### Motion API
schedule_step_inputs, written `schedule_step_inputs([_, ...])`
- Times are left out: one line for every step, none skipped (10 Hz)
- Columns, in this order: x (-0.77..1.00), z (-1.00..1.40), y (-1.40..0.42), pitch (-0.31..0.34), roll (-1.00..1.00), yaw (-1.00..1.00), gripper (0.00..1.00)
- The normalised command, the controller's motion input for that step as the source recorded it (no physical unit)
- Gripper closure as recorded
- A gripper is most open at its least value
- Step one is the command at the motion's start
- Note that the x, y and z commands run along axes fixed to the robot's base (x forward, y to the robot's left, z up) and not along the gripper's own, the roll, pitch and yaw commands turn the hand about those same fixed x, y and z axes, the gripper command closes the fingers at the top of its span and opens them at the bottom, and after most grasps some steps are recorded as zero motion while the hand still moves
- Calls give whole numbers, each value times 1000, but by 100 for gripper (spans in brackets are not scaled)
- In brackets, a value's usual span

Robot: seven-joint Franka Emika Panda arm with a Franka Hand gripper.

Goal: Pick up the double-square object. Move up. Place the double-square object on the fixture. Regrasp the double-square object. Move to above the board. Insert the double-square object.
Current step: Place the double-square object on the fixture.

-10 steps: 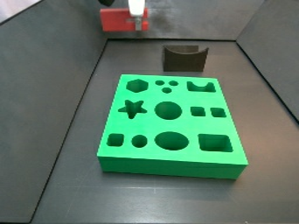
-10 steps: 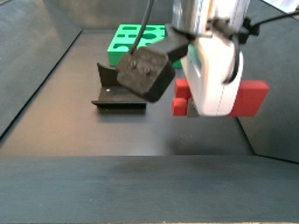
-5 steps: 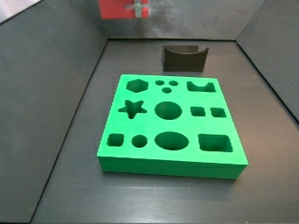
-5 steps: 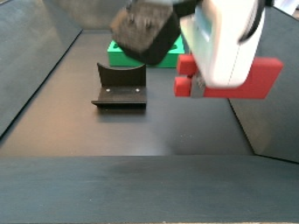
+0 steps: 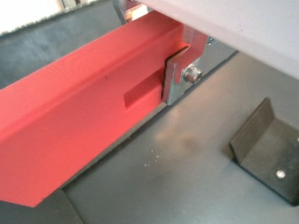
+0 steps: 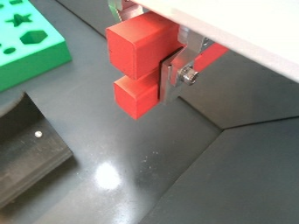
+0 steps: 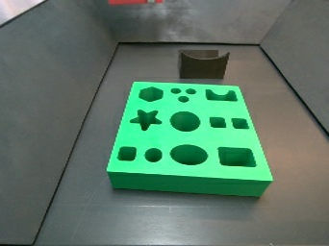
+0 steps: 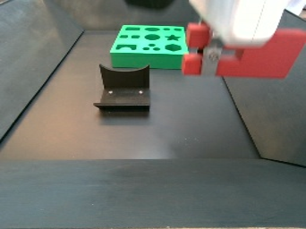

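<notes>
Jaws of the gripper point(image 6: 176, 66) clamped on red double-square object point(image 8: 245, 55), two square prongs apparently foremost, high above floor

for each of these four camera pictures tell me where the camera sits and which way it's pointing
Wrist view: on the arm, looking down past the tool gripping the flat red plastic block; dark fixture below.
Wrist view: same mount, facing the block's prongs, fixture and thick green board.
Side view: beyond the board's end, facing the fixture.
Side view: opposite end, tool near. Both side views share board and fixture.
</notes>
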Motion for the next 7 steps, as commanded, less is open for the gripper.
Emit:
schedule_step_inputs([-1,190,4,102,56,16,100])
schedule_step_inputs([1000,-48,-961,18,-33,1000,100])
schedule_step_inputs([1000,-79,-939,19,-33,1000,100])
schedule_step_inputs([1000,-69,-898,18,-34,1000,100])
schedule_step_inputs([1000,-59,-798,20,-35,1000,100])
schedule_step_inputs([1000,-56,-714,22,-37,1000,100])
schedule_step_inputs([1000,-51,-612,26,-39,1000,100])
